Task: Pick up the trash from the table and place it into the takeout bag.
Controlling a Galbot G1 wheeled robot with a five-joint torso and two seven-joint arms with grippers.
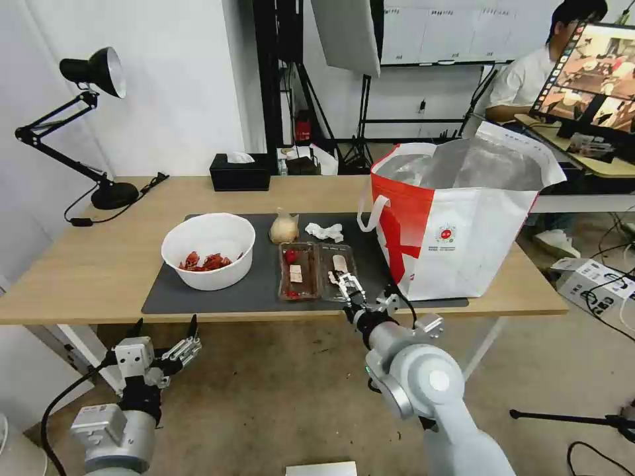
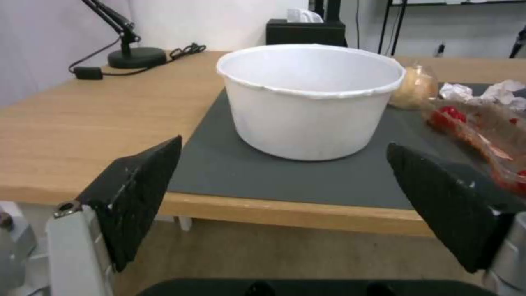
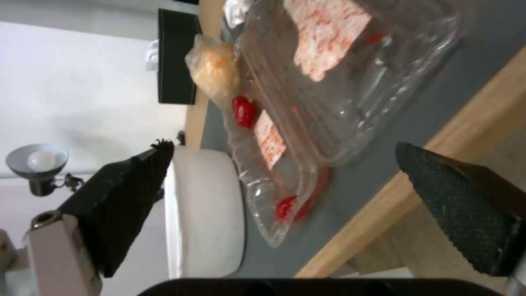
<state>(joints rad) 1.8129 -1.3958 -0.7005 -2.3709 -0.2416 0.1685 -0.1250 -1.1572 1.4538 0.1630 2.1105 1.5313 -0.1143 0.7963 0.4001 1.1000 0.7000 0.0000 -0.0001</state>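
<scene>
Black-padded and spread wide, the left claw (image 1: pixel 165 328) is held level in front of the bench's front edge, near its left end, holding nothing. The right claw (image 1: pixel 348 285) sits at the front edge of the dark grey mat (image 1: pixel 218 291), its fingers parted wide around the near end of the clear tray (image 1: pixel 317 271), not closed on it in the right wrist view. The tray holds pale food bits and red pieces in two compartments. Left of it on the mat stands the white bowl (image 1: pixel 209 251) with red scraps inside. Behind the tray lie the knotted clear bag (image 1: pixel 284 227) of beige stuff and, just to its right, the crumpled tissue (image 1: pixel 324 231). The takeout bag (image 1: pixel 456 225) stands open on the bench's (image 1: pixel 86 264) right end, foil lining showing, partly on the mat. Along the far edge sit a black tissue box (image 1: pixel 239 172) and a black desk lamp (image 1: pixel 99 73) at the left corner.
</scene>
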